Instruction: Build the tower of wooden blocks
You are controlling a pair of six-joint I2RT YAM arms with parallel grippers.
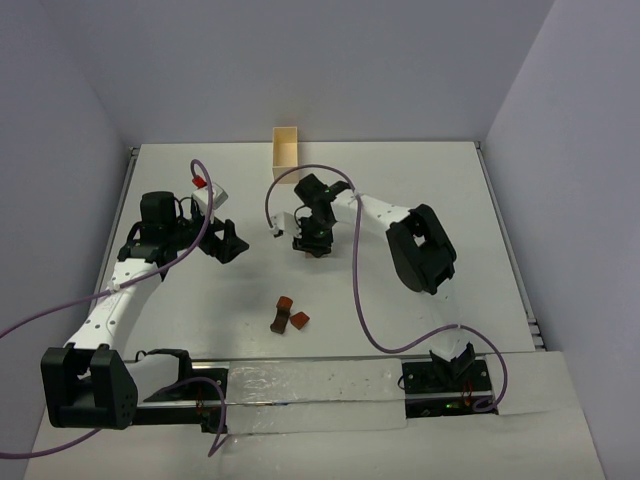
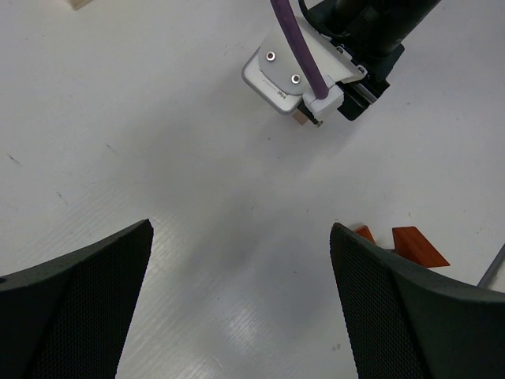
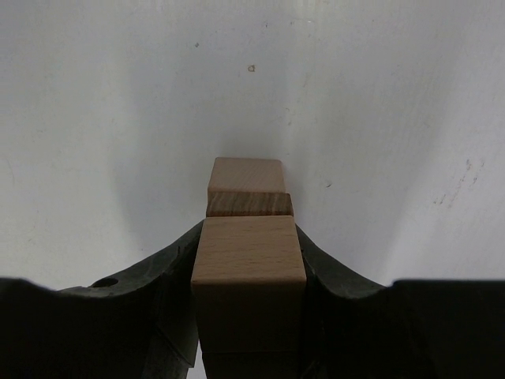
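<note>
A pair of wooden blocks stands mid-table under my right gripper (image 1: 312, 244). In the right wrist view a light tan cube (image 3: 248, 264) sits between the fingers, with another tan block (image 3: 246, 172) beyond it. My right gripper (image 3: 248, 237) has both fingers pressed against the nearer cube's sides. Three reddish-brown pieces (image 1: 288, 314) lie loose nearer the front; two of them (image 2: 417, 245) show in the left wrist view. My left gripper (image 1: 226, 243) is open over bare table to the left of the blocks, nothing between its fingers (image 2: 87, 300).
A pale rectangular wooden box (image 1: 286, 152) stands at the table's back edge. Purple cables (image 1: 360, 300) trail from both arms across the surface. The right arm's body (image 1: 420, 248) lies to the right of the blocks.
</note>
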